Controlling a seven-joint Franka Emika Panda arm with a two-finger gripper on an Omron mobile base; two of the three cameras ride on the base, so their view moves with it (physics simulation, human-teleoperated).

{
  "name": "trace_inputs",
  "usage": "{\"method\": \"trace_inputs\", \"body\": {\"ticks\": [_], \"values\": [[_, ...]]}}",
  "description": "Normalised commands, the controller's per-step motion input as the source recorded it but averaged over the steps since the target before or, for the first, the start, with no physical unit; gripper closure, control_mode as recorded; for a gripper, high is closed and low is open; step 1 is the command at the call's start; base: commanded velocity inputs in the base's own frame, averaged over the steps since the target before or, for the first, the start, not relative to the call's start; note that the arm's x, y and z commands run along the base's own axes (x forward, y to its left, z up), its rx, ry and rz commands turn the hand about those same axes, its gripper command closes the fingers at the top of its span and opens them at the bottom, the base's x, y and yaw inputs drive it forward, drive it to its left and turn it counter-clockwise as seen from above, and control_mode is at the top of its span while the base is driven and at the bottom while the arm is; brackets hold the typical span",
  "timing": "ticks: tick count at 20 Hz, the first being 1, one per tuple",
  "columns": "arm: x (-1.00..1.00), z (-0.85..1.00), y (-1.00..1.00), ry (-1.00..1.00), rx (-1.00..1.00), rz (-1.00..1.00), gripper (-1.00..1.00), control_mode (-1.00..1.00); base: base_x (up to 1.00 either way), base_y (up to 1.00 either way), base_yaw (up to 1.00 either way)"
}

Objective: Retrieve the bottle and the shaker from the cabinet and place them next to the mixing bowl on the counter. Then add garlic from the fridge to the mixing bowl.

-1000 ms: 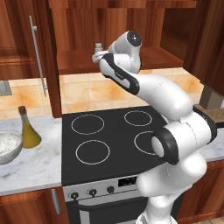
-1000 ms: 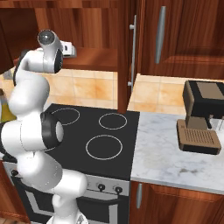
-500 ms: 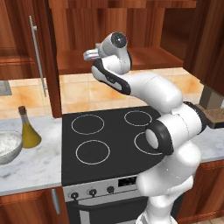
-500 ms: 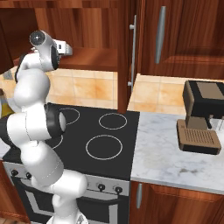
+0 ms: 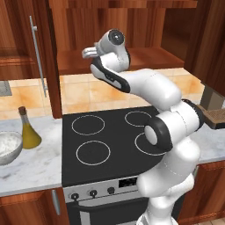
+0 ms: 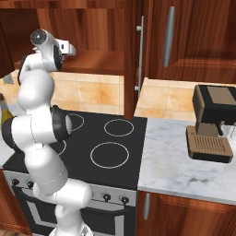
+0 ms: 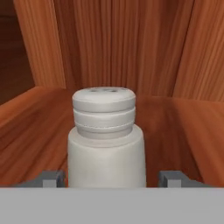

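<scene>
Cabinet (image 7: 109,48) shelf: hand (image 7: 111,178) now further in, fingers straddling shaker (image 7: 106,140), grip can't tell.

A black stovetop (image 5: 110,138) with four ring marks sits over an oven front with a row of knobs (image 5: 92,193) and a small display (image 5: 128,182). A brown-and-black coffee machine (image 6: 212,122) stands to its right, its ribbed drip tray (image 6: 209,146) in front. Orange-beige tiles (image 5: 92,94) line the wall behind the stove. A grey panel (image 5: 4,88) shows on the tiles at the far left edge.
</scene>
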Motion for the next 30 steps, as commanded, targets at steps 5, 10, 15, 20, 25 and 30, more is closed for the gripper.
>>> {"method": "trace_inputs", "body": {"ticks": [5,10,15,20,25,30], "values": [[-0.28,0.0,0.0,-0.14,0.0,0.0,1.0,-1.0,0.0,0.0,0.0],[-1.0,0.02,-0.11,-0.39,0.03,0.0,1.0,-1.0,0.0,0.0,0.0],[-1.0,0.0,-0.47,-0.21,0.25,0.0,1.0,-1.0,0.0,0.0,0.0],[-1.0,0.1,-0.27,-0.11,0.25,0.12,1.0,-1.0,0.0,0.0,0.0],[-1.0,-0.04,0.01,0.0,0.04,0.36,1.0,-1.0,0.0,0.0,0.0],[-0.77,-0.85,-0.13,0.02,-0.03,0.3,1.0,-1.0,0.0,0.0,0.0]]}}
